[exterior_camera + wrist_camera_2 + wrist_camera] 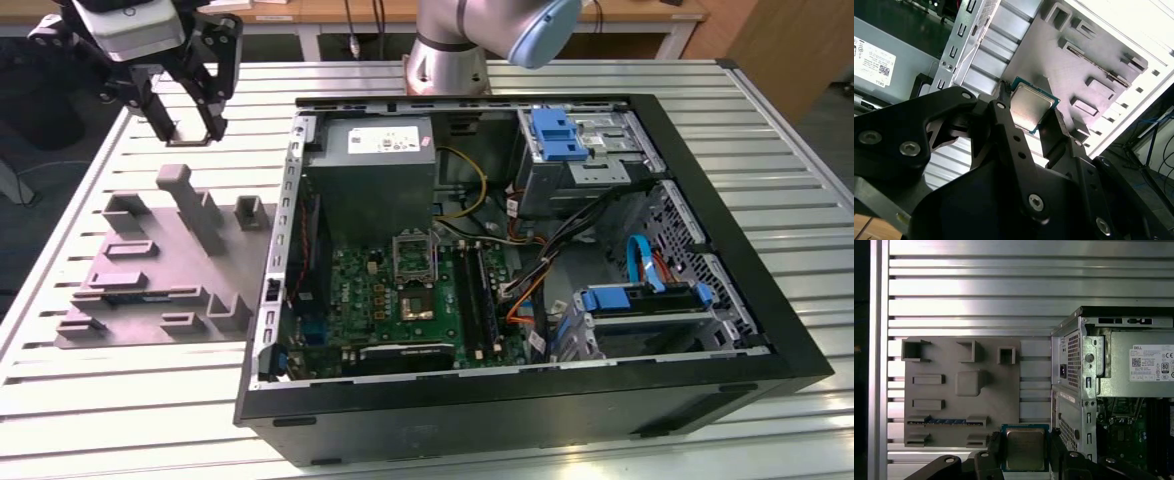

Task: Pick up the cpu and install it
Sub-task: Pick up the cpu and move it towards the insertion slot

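Note:
My gripper (1025, 460) is shut on the cpu (1025, 447), a small square chip with a silver-grey face and a greenish rim, held by two opposite edges between the dark fingers (1004, 107). The second wrist view shows the cpu (1031, 107) tilted in the gripper (1030, 114). In the exterior view the gripper (190, 133) hangs in the air at the far left, above the table beyond the grey plastic fixture (160, 260). The open socket (411, 255) sits on the green motherboard inside the case, well to the exterior view's right of the gripper.
The open black computer case (667, 120) lies on the slatted metal table (134, 400), with its power supply (380, 165), cables and blue drive brackets (558, 135) inside. The grey fixture (961, 390) has raised blocks and slots. The arm's base (447, 65) stands behind the case.

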